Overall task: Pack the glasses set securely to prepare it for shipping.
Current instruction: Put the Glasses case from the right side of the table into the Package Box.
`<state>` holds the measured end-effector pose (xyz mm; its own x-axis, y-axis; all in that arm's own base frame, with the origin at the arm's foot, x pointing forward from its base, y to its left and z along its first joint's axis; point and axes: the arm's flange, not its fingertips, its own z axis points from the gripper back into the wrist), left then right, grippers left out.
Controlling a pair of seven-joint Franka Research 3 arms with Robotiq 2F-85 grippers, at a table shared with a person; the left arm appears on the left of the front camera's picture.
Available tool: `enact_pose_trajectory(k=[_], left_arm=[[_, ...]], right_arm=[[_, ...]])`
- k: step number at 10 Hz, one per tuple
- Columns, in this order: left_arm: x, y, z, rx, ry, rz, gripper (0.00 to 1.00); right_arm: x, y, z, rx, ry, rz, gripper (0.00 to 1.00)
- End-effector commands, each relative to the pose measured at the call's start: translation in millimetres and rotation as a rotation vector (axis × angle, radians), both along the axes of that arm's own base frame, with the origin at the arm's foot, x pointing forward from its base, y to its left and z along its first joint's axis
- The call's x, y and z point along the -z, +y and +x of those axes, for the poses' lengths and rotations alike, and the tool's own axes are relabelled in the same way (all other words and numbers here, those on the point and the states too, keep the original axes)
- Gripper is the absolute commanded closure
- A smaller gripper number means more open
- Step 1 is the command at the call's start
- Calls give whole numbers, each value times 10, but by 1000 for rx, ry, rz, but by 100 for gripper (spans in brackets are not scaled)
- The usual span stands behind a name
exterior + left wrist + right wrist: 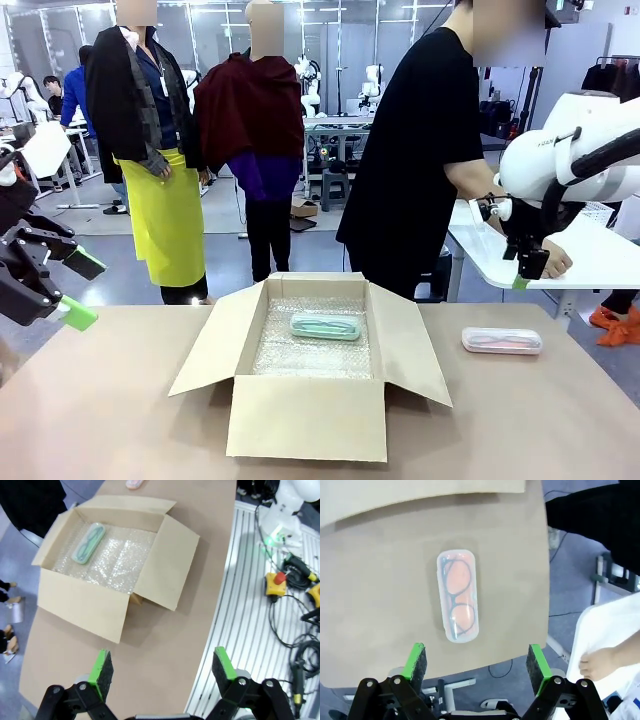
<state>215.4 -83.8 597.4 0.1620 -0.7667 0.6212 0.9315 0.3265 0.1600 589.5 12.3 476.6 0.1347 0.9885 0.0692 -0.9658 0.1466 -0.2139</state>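
On the tabletop (pixel 120 400), just right of the open cardboard carton (pixel 305 425), the pale pink glasses case (pixel 458 595) was seen lying flat, apart from the carton's right flap (pixel 415 345). The mint-green glasses case (pixel 326 326) was seen inside the carton, laid on the bubble wrap (pixel 300 358) near the far wall.

The right tool (pixel 475 661) was held above the pink case, spread wide, nothing gripped. In its wrist view the case was seen ahead of the pads, with its long axis running away from them. The left tool (pixel 161 665) was held high off the carton's left side, also wide open and empty, well apart from the carton.

The step in hand was judged to be pickup of the pink case by the right tool. One case of two was counted as packed, and the flaps were not yet closed.

For a clean grasp, the tool should be moved forward until the case's middle is centred between the pads, then lowered straight down. The case should be closed on across its narrow width, which the wrist angle already suits. The case is low, so the fingertips should be brought almost to the tabletop. Light force is advised, since the clear shell looks thin. The right flap should be cleared on the carry, and the case set flat beside the green one, not on top of it.
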Motion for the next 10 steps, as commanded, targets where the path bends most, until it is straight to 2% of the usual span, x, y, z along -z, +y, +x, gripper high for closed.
enact_pose_trajectory(k=[1,4,6,10], left_arm=[[-12,12,-6,20,-7,-6,0],[-12,12,-6,20,-7,-6,0],[-12,12,-6,20,-7,-6,0],[-12,12,-6,20,-7,-6,0]], right_arm=[[109,-86,209,14,36,10,0],[625,-147,314,23,119,37,0],[832,-146,343,11,126,28,0],[926,-152,312,21,143,13,0]])
